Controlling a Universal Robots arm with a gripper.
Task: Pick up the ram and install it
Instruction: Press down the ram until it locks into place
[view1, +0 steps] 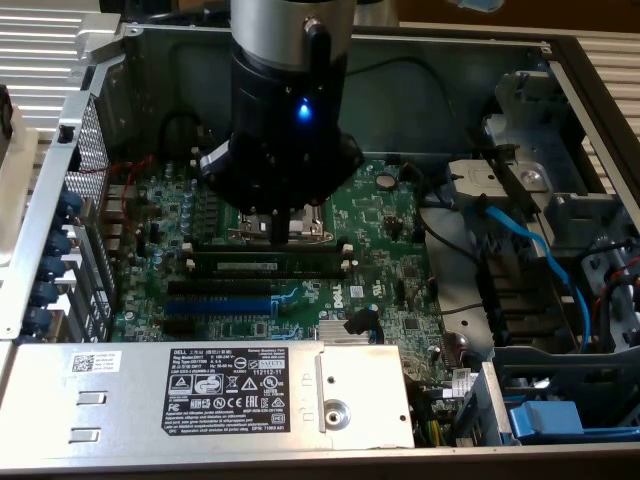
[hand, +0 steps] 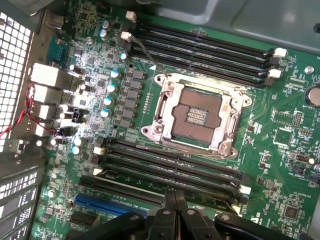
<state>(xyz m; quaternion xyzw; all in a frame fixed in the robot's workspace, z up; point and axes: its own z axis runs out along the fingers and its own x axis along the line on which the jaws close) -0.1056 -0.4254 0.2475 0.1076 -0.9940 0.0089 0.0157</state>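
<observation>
Wrist view: gripper at the 6 o'clock edge, fingers pressed together, nothing seen between them. It hangs over the bank of black memory slots just below the open CPU socket.

Exterior view: gripper low over the motherboard. Directly under it, toward 6 o'clock, the ram lies along a slot, green edge and pale label showing between the white end clips. Whether it is fully seated cannot be told.

Handling, as judged: light, stiff, thin board; brittle at chips and contacts. Best taken by the long top edge near mid-length, pressed straight down, not twisted.

Writing: "DELL" on the board at 5 o'clock from the ram, and on the power supply label, whose smaller print is not readable.
</observation>
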